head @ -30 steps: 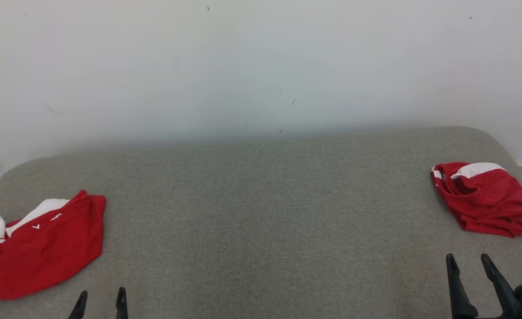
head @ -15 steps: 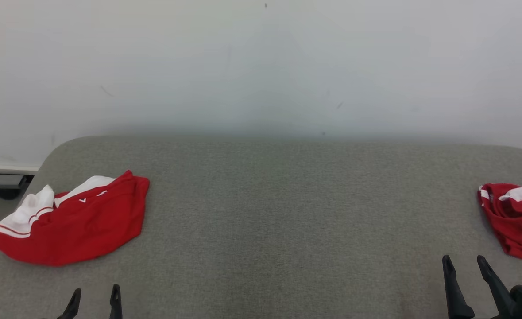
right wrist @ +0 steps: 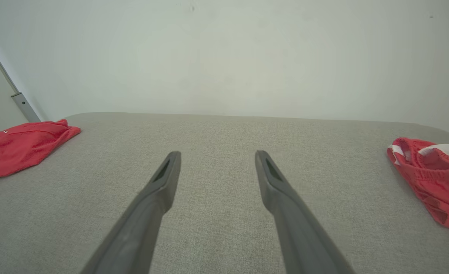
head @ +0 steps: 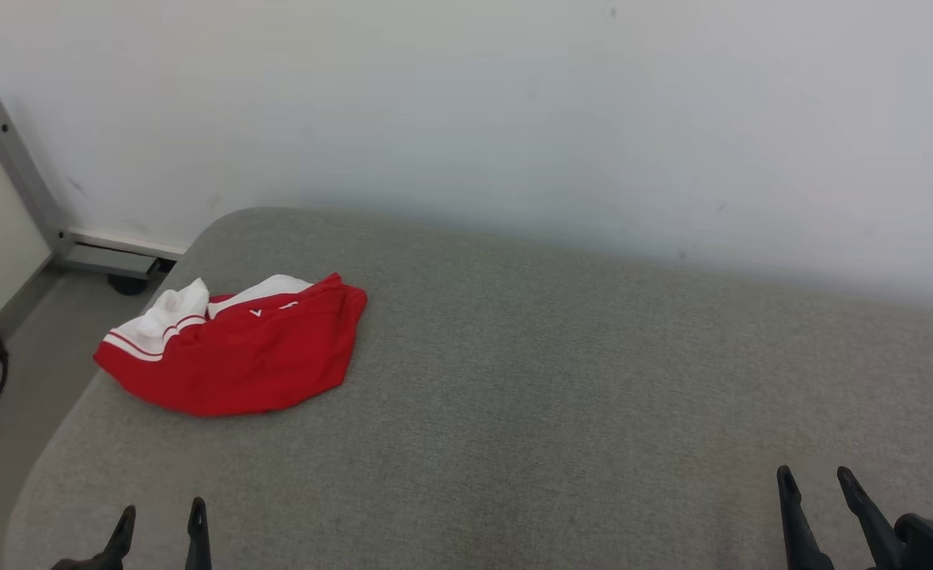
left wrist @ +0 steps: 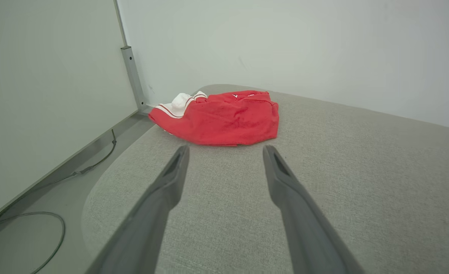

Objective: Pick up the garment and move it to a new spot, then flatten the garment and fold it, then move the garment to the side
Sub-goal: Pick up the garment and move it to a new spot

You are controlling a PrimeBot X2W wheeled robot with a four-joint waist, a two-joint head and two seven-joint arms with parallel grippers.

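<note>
both grippers, left gripper [head: 159,514] and right gripper [head: 816,480], hover spread, empty.

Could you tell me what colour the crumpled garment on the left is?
The garment is red with white trim, clearest in head view.

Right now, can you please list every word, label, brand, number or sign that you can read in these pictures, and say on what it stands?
There is no readable text.
On the red garment, near its white band: small white marks, too small to read; I cannot tell if they are a logo or letters.
On the second red garment, at the right: no text can be seen.
</note>
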